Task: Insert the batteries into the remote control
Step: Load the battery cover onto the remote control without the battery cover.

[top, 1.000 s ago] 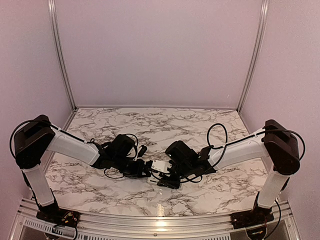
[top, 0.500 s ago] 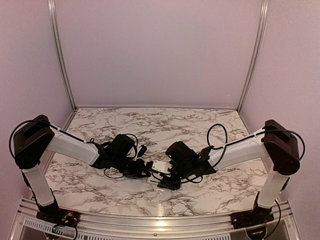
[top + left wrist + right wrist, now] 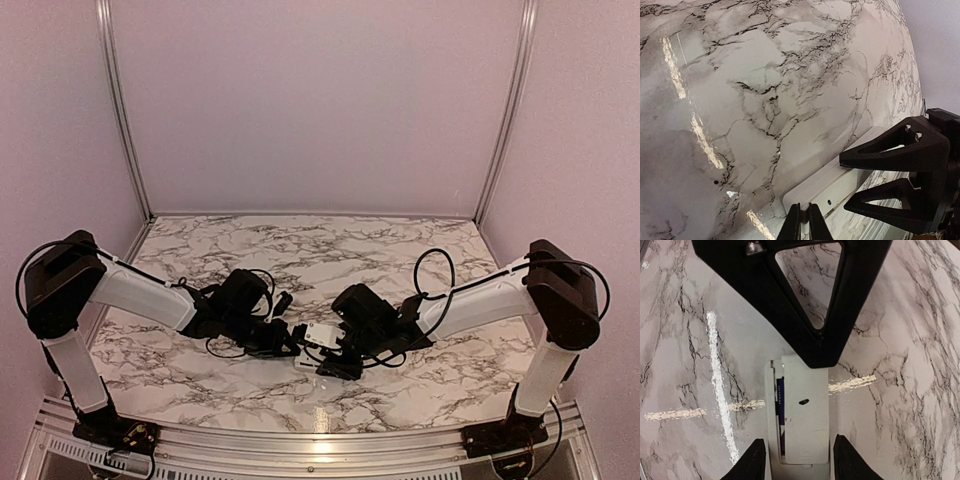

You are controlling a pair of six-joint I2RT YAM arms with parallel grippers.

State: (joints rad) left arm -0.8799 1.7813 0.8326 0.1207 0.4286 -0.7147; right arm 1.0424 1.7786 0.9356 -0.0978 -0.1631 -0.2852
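The white remote control (image 3: 318, 333) lies back side up at the table's middle front. In the right wrist view its battery cover (image 3: 805, 420) sits askew, and a dark battery (image 3: 780, 415) shows in the open slit along its left side. The orange-copper battery is hidden. My right gripper (image 3: 800, 460) is open, one finger on each side of the remote (image 3: 770, 440), not touching it. My left gripper (image 3: 802, 222) is shut, its tips at the remote's end (image 3: 840, 182). It shows as a black triangle (image 3: 810, 300) over the cover's far end.
The marble table (image 3: 300, 250) runs back to pale walls with metal rails. Black cables (image 3: 435, 270) loop off both wrists. The right gripper's fingers (image 3: 900, 150) stand over the remote in the left wrist view. The table's front edge (image 3: 320, 440) is close in front of the arms.
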